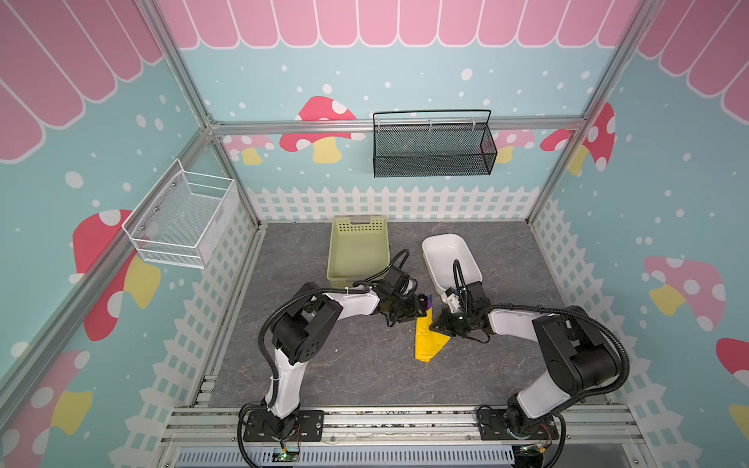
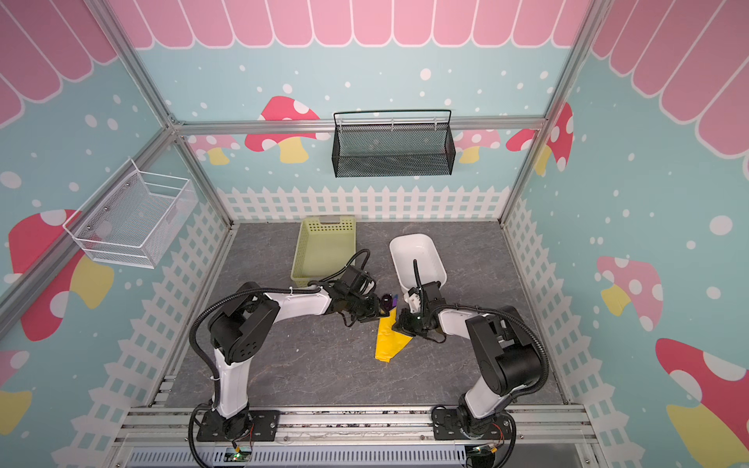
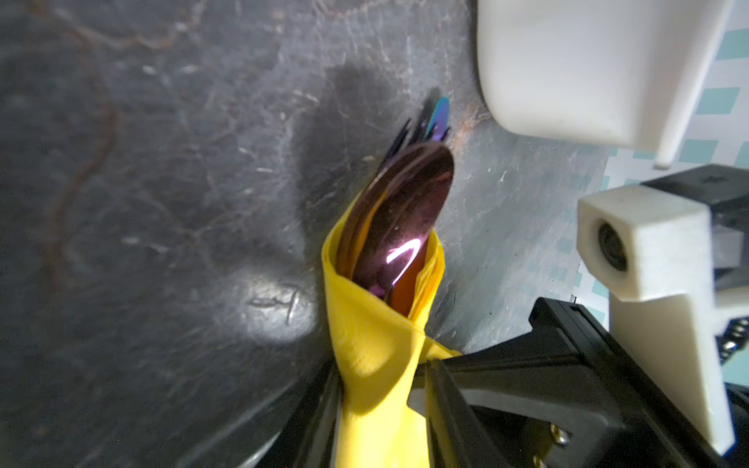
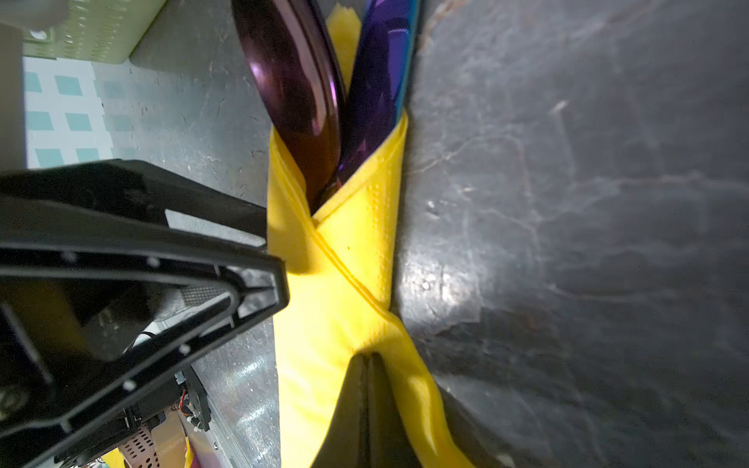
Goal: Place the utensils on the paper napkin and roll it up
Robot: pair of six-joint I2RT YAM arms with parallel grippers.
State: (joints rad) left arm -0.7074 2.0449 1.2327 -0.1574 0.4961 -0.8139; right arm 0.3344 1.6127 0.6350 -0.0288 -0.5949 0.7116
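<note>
The left end effector (image 3: pixel 377 389) is closing around a bright yellow paper napkin (image 3: pixel 364 348), which is wrapped into a narrow roll passing between its black fingers (image 3: pixel 450 425). Just beside it, the right end effector (image 4: pixel 368 360) has its jaws pressed fully together, tips against the roll's outer fold; whether a layer is pinched cannot be told. Beyond both end effectors the slim dark utensils (image 3: pixel 405 210) jut from the roll's open end: a shiny purplish spoon bowl (image 4: pixel 292 81), a purple-blue piece (image 4: pixel 381 73) touching it, and fork tines (image 3: pixel 399 137). Past them stands a white plastic tub (image 1: pixel 441 239); a pale green perforated basket (image 1: pixel 356 251) sits beyond the left end effector. The napkin's loose tail lies on the grey marbled desk (image 1: pixel 344 364). Print on a tan piece (image 4: pixel 162 447) is too blurred to read.
</note>
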